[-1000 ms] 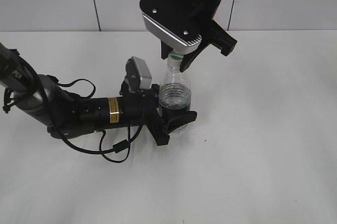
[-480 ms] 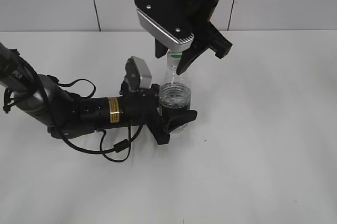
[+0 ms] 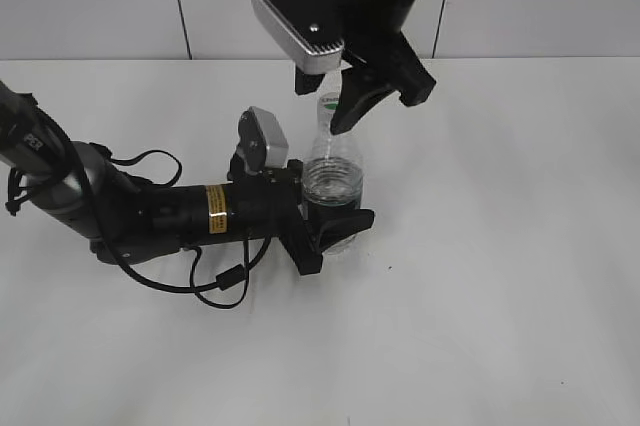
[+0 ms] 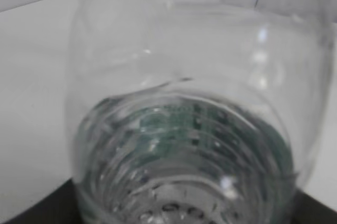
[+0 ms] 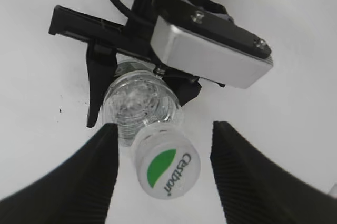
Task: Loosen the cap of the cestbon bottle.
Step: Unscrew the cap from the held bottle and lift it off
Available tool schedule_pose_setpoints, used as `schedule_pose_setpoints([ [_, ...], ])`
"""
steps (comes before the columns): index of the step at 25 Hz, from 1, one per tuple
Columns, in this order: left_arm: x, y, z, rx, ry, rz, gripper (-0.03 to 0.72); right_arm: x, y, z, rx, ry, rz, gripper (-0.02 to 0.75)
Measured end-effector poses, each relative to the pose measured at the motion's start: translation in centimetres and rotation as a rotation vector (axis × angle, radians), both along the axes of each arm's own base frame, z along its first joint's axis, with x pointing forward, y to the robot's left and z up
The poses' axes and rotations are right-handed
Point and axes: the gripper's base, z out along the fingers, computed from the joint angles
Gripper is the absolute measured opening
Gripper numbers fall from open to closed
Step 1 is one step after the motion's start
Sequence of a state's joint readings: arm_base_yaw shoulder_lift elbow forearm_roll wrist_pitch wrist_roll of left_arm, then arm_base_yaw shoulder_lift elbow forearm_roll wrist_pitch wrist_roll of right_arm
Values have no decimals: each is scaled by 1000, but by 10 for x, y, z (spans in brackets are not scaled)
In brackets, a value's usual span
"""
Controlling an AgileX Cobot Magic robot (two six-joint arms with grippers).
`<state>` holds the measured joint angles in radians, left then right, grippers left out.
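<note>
The cestbon bottle point(image 3: 332, 191) stands upright on the white table, clear with a dark green label low down. My left gripper point(image 3: 335, 231) is shut on its lower body; in the left wrist view the bottle point(image 4: 184, 129) fills the frame. The white cap point(image 3: 331, 104) with a green mark sits on the neck. My right gripper point(image 3: 345, 96) hangs just above it, open. In the right wrist view the cap point(image 5: 167, 163) lies between the two spread black fingers point(image 5: 164, 174), touching neither.
The left arm point(image 3: 150, 211) lies low across the table's left with a loose black cable point(image 3: 225, 281) beside it. A grey tiled wall point(image 3: 540, 1) runs along the back. The white table point(image 3: 500, 276) extends to the right and front.
My right gripper has risen off the cap and turned a little to the left. The bottle and left gripper have stayed put.
</note>
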<state>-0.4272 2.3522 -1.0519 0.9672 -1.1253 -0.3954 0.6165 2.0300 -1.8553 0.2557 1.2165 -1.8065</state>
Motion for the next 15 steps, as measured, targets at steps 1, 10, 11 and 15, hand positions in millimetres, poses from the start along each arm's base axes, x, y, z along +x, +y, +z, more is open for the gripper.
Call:
schedule_pose_setpoints([
  [1,0,0,0,0,0,0,406,-1,-1,3,8,3,-24,433],
  [10,0,0,0,0,0,0,406,-9,-1,23,112,170,-436,433],
  [11,0,0,0,0,0,0,406,-10,-1,24,122,204,-507,433],
  [15,0,0,0,0,0,0,406,-9,-1,27,153,330,-845,433],
])
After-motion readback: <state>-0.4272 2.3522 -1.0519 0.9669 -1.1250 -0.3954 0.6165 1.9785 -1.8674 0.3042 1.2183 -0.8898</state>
